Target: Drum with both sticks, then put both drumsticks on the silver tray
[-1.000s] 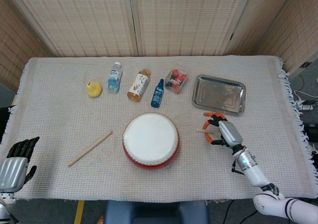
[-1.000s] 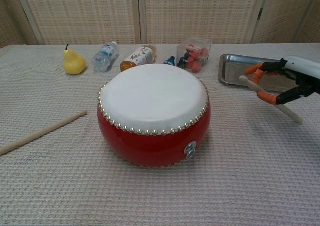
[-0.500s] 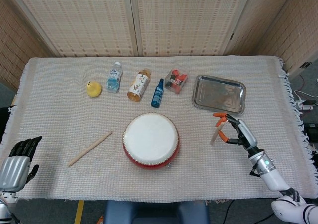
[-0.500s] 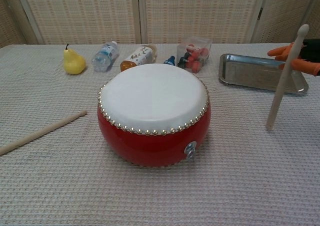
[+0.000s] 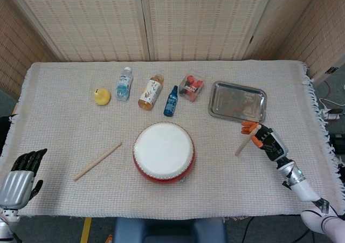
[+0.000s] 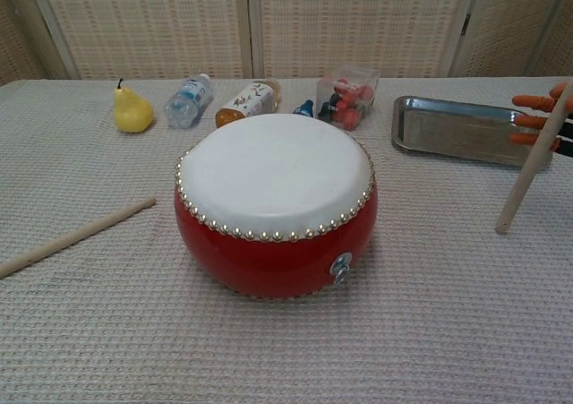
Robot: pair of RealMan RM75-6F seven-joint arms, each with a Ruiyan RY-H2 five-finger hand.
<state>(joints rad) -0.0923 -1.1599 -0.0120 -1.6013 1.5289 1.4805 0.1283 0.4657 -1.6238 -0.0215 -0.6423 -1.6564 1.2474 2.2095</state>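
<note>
The right hand (image 5: 268, 140) grips 1 drumstick (image 5: 246, 141) in its orange-tipped fingers (image 6: 534, 121), holding it tilted with the lower end pointing down toward the surface (image 5: 64, 119). Just behind that hand lies the silver tray (image 5: 237, 102); well off to its left stands the red drum (image 5: 164, 152). Further left past the drum, the other drumstick (image 5: 97, 161) lies flat on the cloth. The left hand (image 5: 20, 174) hangs at the near left edge, fingers apart, holding nothing, well apart from that stick.
</note>
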